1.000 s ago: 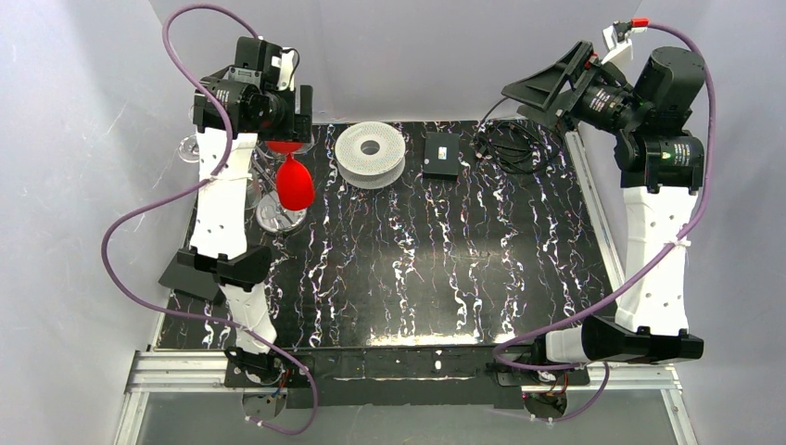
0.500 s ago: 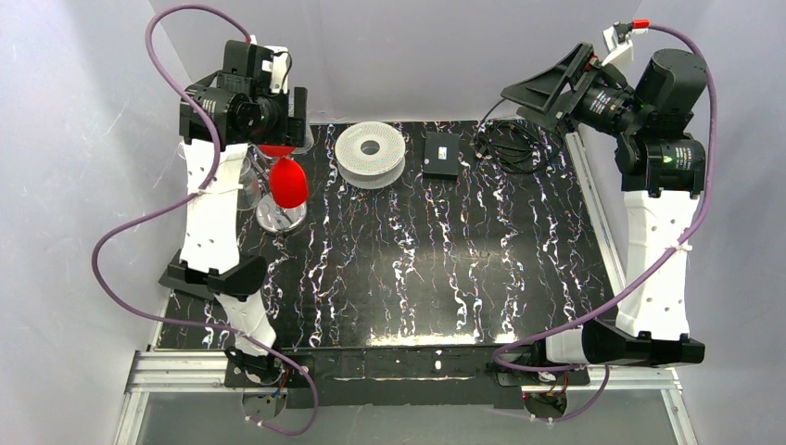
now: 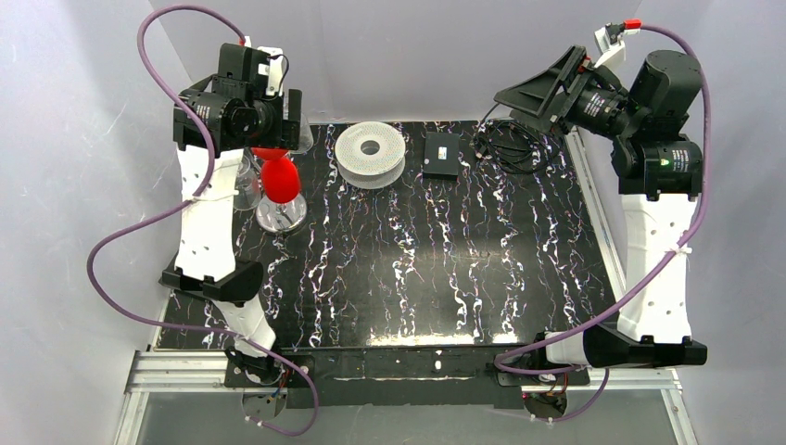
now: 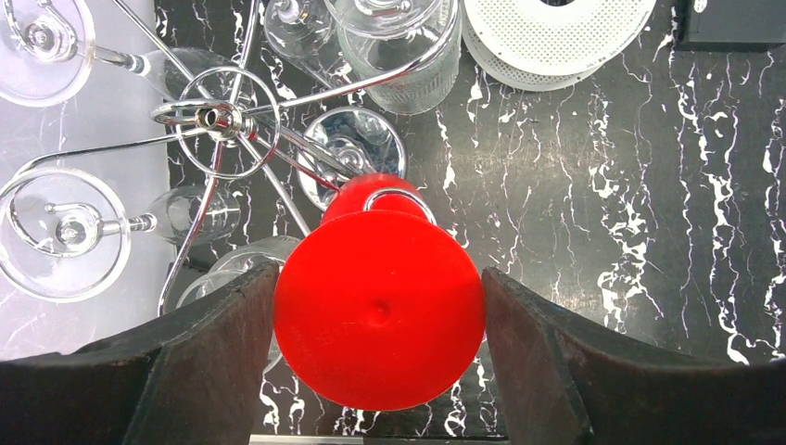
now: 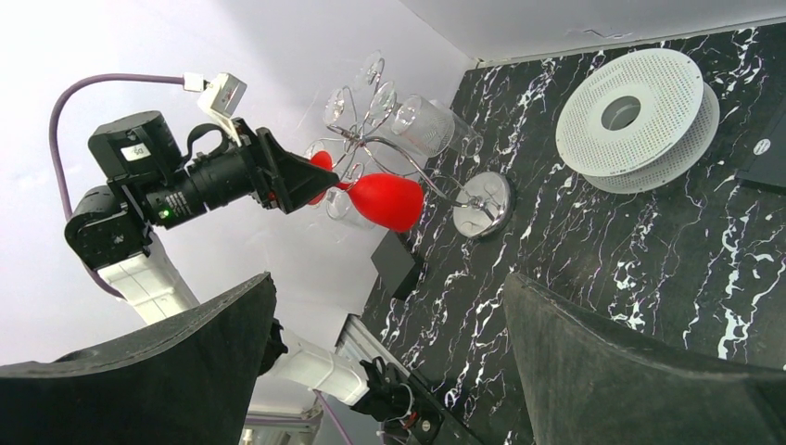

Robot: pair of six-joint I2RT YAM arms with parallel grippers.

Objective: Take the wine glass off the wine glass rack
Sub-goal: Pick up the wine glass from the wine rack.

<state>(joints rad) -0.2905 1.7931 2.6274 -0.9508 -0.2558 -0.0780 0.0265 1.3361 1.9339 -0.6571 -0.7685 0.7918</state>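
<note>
1. Gripping the red wine glass point(image 4: 380, 320) by its foot: our left gripper point(image 4: 378, 280) has jaws partway apart, one on each edge.
2. We see it bowl-down, stem at a wire loop of the wine glass rack point(image 4: 215, 117), far left.
3. Our right gripper point(image 5: 389, 278) is wide open, empty, raised far right.

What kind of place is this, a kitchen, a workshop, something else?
Probably a robotics test bench, not a kitchen: a left arm and right arm bolted to an aluminium rail, white walls around a black marbled table, and props like a wine glass rack and white spool.
</note>
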